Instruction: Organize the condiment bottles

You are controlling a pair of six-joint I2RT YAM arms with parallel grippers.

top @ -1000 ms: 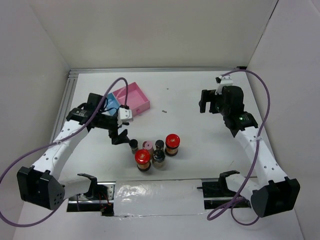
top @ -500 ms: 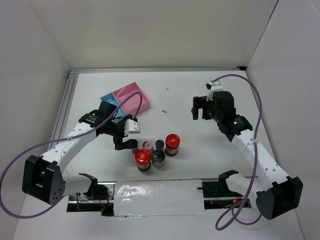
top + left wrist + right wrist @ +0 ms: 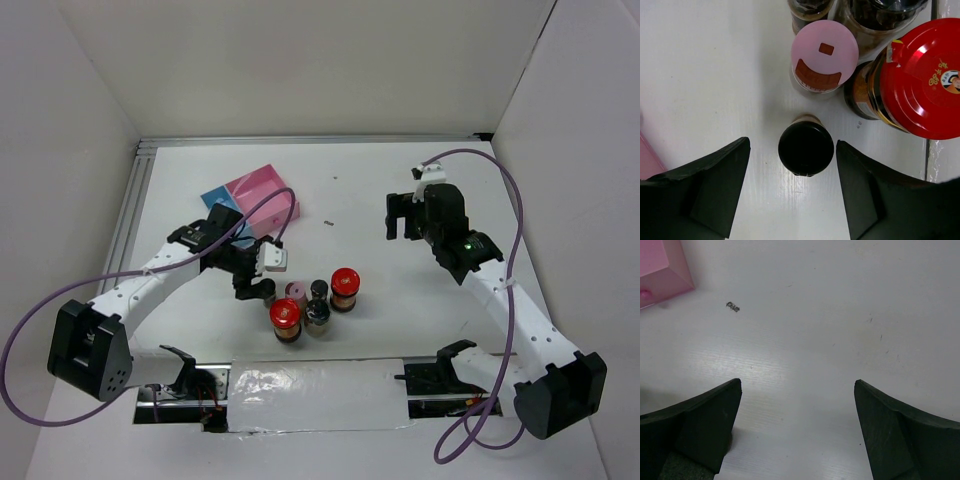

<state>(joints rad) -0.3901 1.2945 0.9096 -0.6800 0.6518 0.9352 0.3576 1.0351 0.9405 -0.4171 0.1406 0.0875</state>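
Six condiment bottles stand in a cluster near the table's front. The two red-lidded jars [image 3: 345, 279] [image 3: 285, 312] flank a pink-capped bottle [image 3: 296, 291] and two slim black-capped bottles [image 3: 319, 289] [image 3: 318, 315]. My left gripper [image 3: 254, 287] is open and hangs over the third slim black-capped bottle [image 3: 806, 149], which stands between its fingers near their tips, untouched. The left wrist view also shows the pink cap [image 3: 825, 56] and one red lid [image 3: 925, 80] just beyond. My right gripper [image 3: 400, 215] is open and empty over bare table [image 3: 797, 385].
The pink-and-blue divided tray [image 3: 250, 195] sits behind the left arm, and its pink corner shows in the right wrist view [image 3: 660, 265]. A small dark speck [image 3: 328, 223] lies on the table. White walls close in the back and both sides.
My left gripper has come down over the leftmost black-capped bottle. My right gripper shifted slightly left, then held still.
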